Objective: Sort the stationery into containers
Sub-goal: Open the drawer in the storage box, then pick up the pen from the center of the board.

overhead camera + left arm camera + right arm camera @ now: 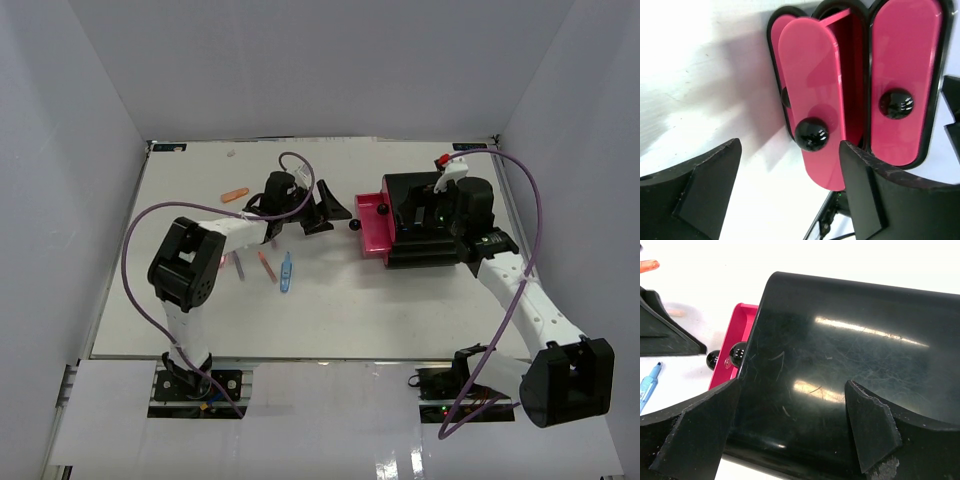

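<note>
The black three-tier cabinet stands right of centre. One magenta-pink drawer is pulled out toward the left, and its black knob faces my left gripper. That gripper is open and empty a little short of the knob. In the left wrist view the pulled-out drawer's knob sits just ahead of my open gripper. My right gripper is open over the cabinet top. A light-blue piece, a salmon pen, a pink pen and an orange pen lie on the table.
White walls close in the table at the back and both sides. The left arm lies over the table's left middle, near the loose pens. A purple cable loops above each arm. The light-blue piece shows at the left edge of the right wrist view.
</note>
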Controlling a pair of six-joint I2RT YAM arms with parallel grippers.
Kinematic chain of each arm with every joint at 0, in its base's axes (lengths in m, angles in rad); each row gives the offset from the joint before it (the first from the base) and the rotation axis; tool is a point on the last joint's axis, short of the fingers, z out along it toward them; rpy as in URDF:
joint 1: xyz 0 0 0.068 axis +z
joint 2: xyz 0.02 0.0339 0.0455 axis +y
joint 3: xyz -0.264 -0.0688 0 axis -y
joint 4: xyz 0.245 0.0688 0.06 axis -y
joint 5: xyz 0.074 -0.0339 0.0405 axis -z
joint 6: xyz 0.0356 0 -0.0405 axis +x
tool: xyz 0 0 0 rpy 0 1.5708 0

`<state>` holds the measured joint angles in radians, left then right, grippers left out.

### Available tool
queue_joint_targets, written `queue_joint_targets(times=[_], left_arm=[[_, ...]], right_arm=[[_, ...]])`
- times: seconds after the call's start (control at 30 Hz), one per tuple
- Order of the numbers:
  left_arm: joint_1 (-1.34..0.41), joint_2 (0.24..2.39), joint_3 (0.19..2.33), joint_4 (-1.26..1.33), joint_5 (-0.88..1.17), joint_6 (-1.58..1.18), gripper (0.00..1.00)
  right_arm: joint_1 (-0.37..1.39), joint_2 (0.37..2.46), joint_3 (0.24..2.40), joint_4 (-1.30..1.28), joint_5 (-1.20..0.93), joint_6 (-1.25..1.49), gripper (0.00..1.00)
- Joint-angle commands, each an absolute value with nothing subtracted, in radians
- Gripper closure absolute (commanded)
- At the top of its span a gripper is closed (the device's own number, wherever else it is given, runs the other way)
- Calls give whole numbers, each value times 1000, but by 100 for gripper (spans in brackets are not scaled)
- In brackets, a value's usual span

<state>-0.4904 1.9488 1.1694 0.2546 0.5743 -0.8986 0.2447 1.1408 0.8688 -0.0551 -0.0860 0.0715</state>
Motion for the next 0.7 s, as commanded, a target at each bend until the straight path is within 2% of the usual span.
queue_joint_targets(times=[0.0, 0.07, 0.23, 0.4, 0.5, 0.67], left_arm=[[-471, 1821, 1201, 145, 506, -806, 5], [-468, 1769, 1201, 73, 454, -773, 2], [-460, 1654, 1209, -136, 277, -634, 2], [-445, 1534, 1195, -368, -87, -525, 2], [-378, 1500, 1171, -419, -190, -477, 3], [-275, 1546, 1184, -440, -215, -446, 9]], right_arm=[[252, 1112, 874, -127, -104, 86, 9], [252, 1095, 884, -133, -104, 86, 9], [253, 1049, 896, -152, -112, 83, 9], [262, 976, 873, -155, -117, 89, 10], [279, 931, 842, -149, -118, 98, 9], [301, 891, 818, -144, -135, 109, 10]])
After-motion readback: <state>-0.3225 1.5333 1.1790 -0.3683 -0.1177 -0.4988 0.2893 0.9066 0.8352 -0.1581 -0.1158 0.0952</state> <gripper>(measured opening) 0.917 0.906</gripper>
